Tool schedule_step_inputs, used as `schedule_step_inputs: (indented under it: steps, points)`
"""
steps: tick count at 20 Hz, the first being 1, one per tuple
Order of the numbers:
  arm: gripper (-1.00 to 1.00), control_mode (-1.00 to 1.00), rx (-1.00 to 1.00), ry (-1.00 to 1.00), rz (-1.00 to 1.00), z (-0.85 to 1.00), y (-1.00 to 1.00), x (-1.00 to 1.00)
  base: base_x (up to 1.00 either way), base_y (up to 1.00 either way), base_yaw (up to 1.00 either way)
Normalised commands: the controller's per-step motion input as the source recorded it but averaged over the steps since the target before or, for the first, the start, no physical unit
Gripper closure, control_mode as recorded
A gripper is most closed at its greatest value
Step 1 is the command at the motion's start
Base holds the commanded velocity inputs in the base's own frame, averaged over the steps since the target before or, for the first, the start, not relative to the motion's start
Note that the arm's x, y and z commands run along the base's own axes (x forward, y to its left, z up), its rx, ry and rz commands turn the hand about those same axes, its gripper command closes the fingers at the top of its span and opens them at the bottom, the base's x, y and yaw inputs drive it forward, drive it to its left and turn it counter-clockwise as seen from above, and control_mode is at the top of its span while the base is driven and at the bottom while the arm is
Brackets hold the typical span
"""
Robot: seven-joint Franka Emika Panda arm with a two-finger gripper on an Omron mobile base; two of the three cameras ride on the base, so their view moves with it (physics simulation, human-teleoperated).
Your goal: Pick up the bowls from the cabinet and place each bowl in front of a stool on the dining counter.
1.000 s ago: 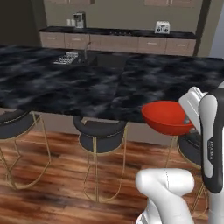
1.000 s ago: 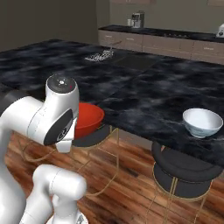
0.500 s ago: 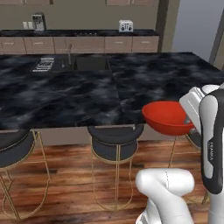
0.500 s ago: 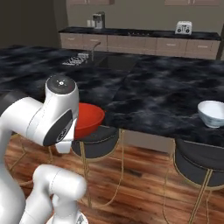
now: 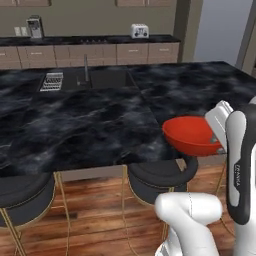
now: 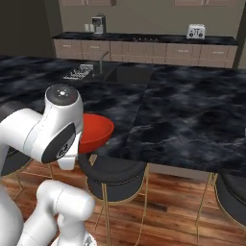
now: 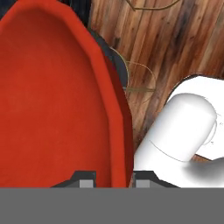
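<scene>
The claw (image 7: 113,180) is seen closed on the rim of the red bowl (image 7: 52,100), one finger inside the rim and one outside it, so the bowl is gripped by its edge. In the hand view the bowl extends upward and to the left from the fingers. The bowl (image 5: 192,135) is held in the air at the near edge of the dining counter (image 5: 85,120), above a dark stool (image 5: 160,175). A wooden floor (image 7: 175,39) is visible below.

Red bowl (image 5: 189,135); blk marble counter (image 5: 75,125) w/ white veins.
</scene>
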Motion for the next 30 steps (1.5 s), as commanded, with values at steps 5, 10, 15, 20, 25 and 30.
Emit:
schedule_step_inputs:
  steps: [5, 10, 15, 20, 25, 30]
  points:
    - [1.00, 1.00, 0.00, 0.00, 0.00, 0.00, 0.00, 0.00, 0.82, -0.05, 0.00]
    - [1.00, -1.00, 0.01, 0.00, 0.00, -0.10, -0.09, 0.56, 0.29, -0.03, 0.00]
    - [1.00, -1.00, 0.01, 0.01, 0.00, -0.40, -0.08, 1.00, 0.00, 0.00, 0.00]
    - [1.00, -1.00, 0.00, 0.00, 0.00, -0.79, 0.00, 1.00, 0.00, 0.00, 0.00]
    - [1.00, -1.00, 0.01, 0.00, -0.01, -0.85, 0.00, 1.00, 0.00, 0.00, 0.00]
    - [1.00, -1.00, 0.00, 0.00, -0.03, -0.81, 0.00, 1.00, 0.00, 0.00, 0.00]
